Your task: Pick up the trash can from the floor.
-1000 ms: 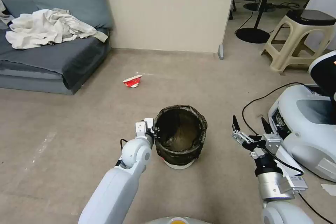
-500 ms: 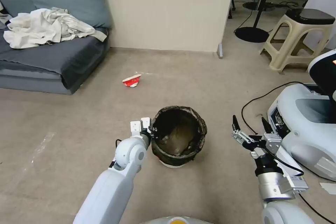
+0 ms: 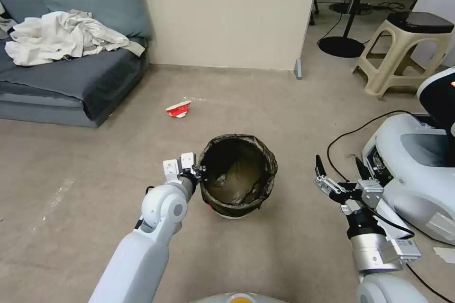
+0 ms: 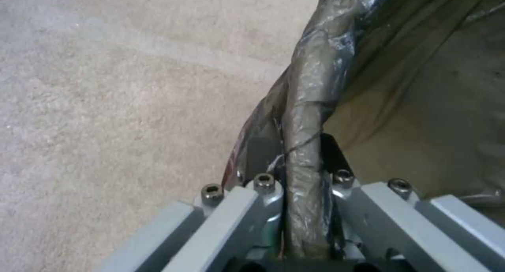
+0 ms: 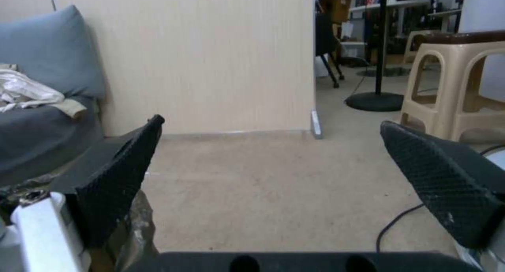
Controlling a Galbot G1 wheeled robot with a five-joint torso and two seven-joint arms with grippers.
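My left gripper (image 3: pixel 199 173) pinches the trash can (image 3: pixel 238 182) rim; can tilted, possibly off the floor (image 3: pixel 95 161). Right gripper (image 3: pixel 339 170) spread, idle.

The trash can (image 3: pixel 237 180) is a small round white bin lined with a dark brownish-black translucent bag folded over its rim, its mouth open and tilted toward the camera. Its rim at nine o'clock is pinched in the left gripper (image 3: pixel 198 173), the bagged edge running between the fingers (image 4: pixel 263 185). The beige-grey floor (image 3: pixel 118 161) surrounds it.
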